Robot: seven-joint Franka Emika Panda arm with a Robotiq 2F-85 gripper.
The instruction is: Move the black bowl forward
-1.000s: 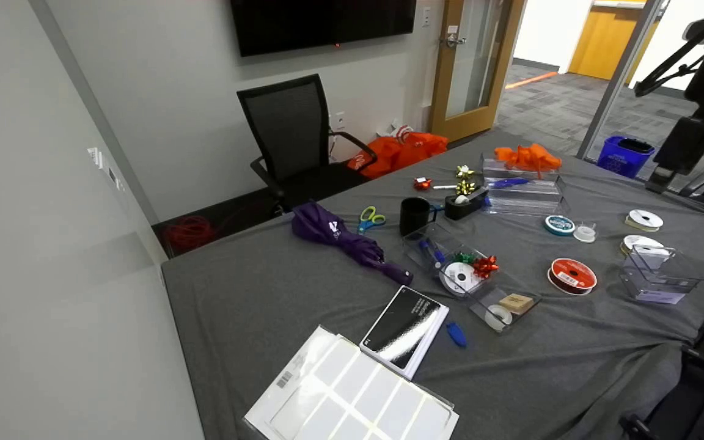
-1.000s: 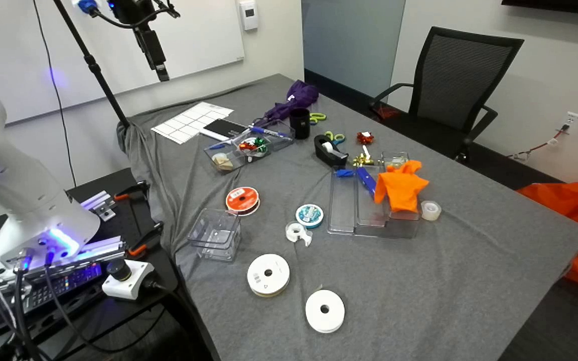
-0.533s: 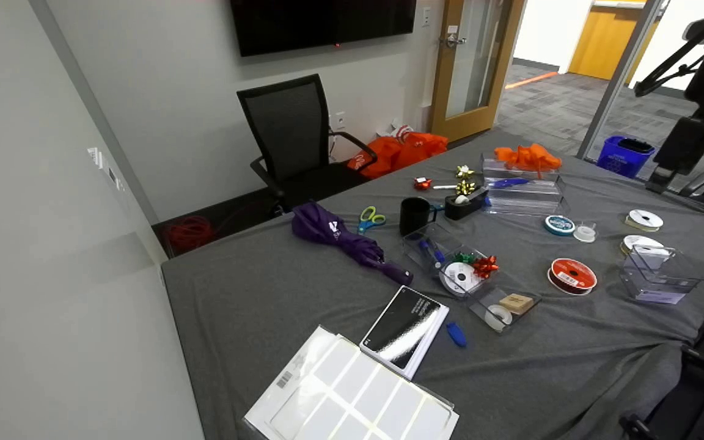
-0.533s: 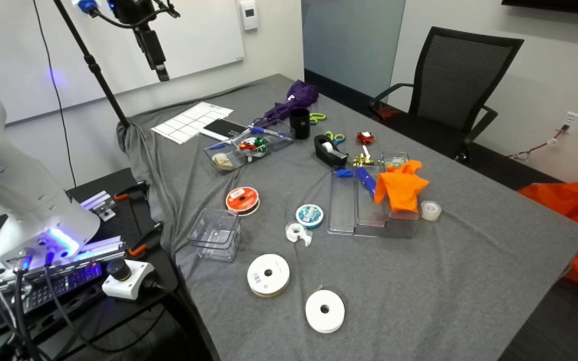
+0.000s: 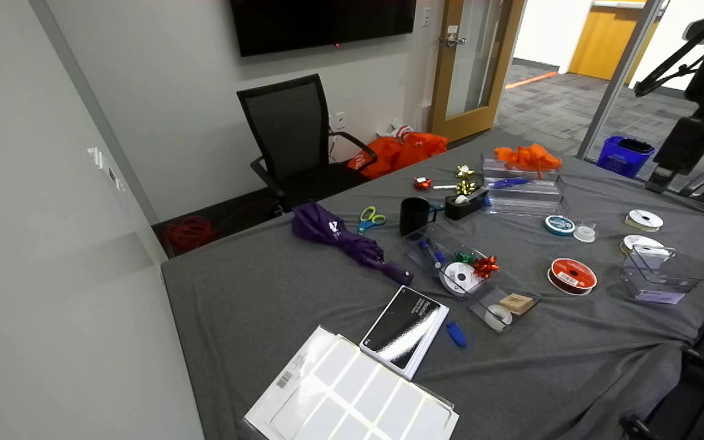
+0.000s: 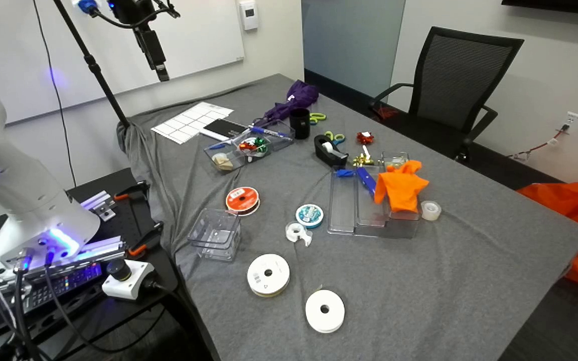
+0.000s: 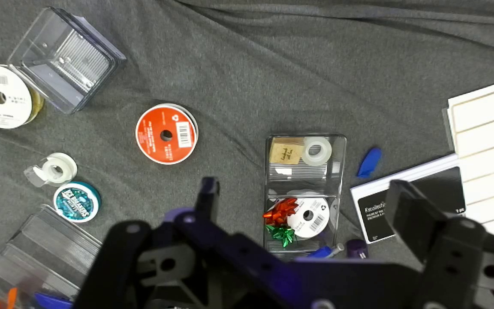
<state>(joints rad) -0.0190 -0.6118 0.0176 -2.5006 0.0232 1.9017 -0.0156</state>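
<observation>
No low round black bowl shows in any view; it is hidden or out of view. A tall black mug with a handle stands upright near the purple umbrella, and it also shows in an exterior view. A black tape dispenser lies near the mug and also shows in an exterior view. My gripper is open and empty in the wrist view, its fingers wide apart, high above the table. It hangs at the upper edge in both exterior views.
A clear tray with ribbon and bows lies beside the mug. Another clear tray holds an orange cloth. A purple umbrella, a red spool, a clear box and white spools lie around.
</observation>
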